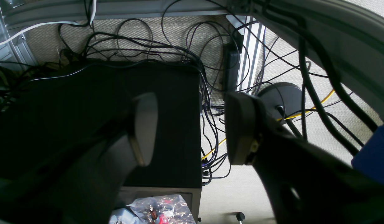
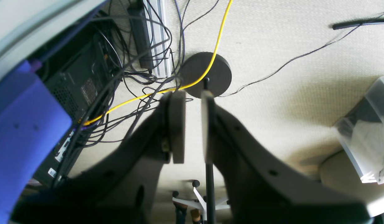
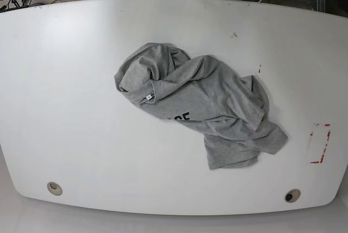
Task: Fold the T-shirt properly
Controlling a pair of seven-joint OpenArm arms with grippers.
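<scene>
Left gripper (image 1: 192, 127): jaws stand well apart, nothing between them; behind it lie a dark computer case (image 1: 167, 124) and a tangle of cables (image 1: 210, 93) on the floor. Right gripper (image 2: 193, 127): pads nearly together with only a narrow slit between them, also holding nothing; beyond it are a round black stand base (image 2: 207, 73), a yellow cable (image 2: 217, 40) and pale carpet. Both wrist views look down past the table's edge, so neither arm is over the work surface.

The T-shirt (image 3: 201, 102) appears only in the base view. It lies crumpled near the middle of the white table (image 3: 65, 108), bunched at the collar end, with part of its black lettering (image 3: 179, 117) showing and a small white tag (image 3: 148, 97) at the neck. A red-outlined mark (image 3: 319, 143) sits near the table's edge, well apart from the cloth.

Judged step: the task's start, with no fold made. The next move likely calls for bringing the arms over the table, gripping the garment at two points and spreading it flat.

The base view shows the left gripper at its top edge; the wrist views show no cloth.
</scene>
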